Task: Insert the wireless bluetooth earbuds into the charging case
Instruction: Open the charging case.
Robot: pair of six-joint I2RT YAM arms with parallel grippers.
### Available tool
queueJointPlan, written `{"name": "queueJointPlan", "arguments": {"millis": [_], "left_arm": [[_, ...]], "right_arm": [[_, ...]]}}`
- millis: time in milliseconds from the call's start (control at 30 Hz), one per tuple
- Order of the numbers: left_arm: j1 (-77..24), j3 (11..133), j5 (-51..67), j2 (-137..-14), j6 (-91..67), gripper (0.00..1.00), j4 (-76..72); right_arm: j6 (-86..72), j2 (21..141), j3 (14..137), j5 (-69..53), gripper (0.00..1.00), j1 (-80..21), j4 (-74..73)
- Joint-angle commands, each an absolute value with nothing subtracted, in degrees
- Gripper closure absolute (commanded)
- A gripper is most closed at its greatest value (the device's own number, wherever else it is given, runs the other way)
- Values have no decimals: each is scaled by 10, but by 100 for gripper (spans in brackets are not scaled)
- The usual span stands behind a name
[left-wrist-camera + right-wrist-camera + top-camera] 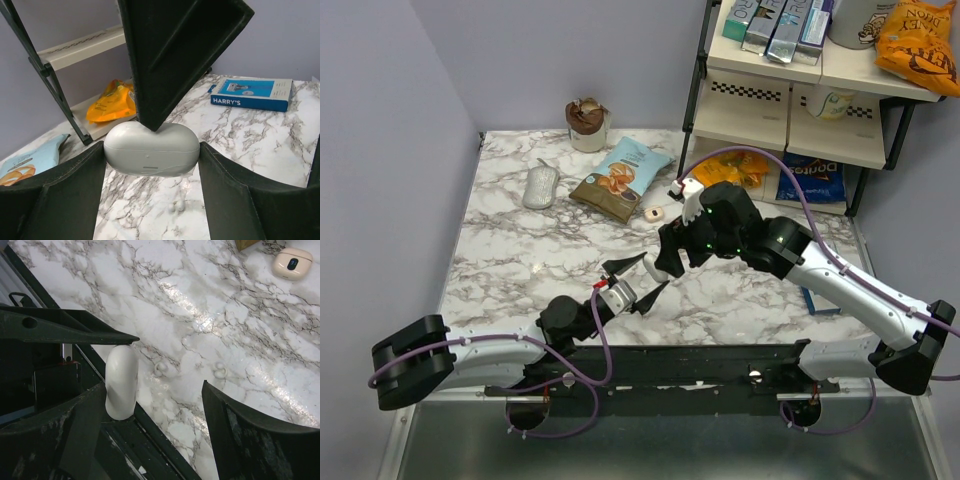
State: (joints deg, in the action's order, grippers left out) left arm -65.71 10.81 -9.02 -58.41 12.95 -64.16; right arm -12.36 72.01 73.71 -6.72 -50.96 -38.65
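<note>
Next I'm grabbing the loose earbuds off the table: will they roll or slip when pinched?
Probably skittish. The earbuds look tiny, rounded and glossy, so they may roll or squirt out of a pinch. They likely weigh almost nothing, and the marble table looks polished, so a nudge could send them sliding.

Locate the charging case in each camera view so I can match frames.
Top external: too small to make out; the left hand gripping it sits just below centre.
Left wrist: charging case dead centre, clamped end to end between the fingers.
Right wrist: left of centre, seen edge-on, standing upright.
Shared landmark: the two earbuds lying loose close by the case, visible in both wrist views.
</note>
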Motion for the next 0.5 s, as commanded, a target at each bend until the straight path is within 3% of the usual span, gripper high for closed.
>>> {"name": "queueJointPlan", "arguments": {"millis": [0, 467], "left_arm": [[-660, 110, -105, -566, 146, 100, -651], [-663, 113, -110, -570, 147, 100, -649]], "right_arm": [[-116, 725, 737, -61, 14, -514, -402], [-130, 743, 748, -134, 14, -518, -387]]}}
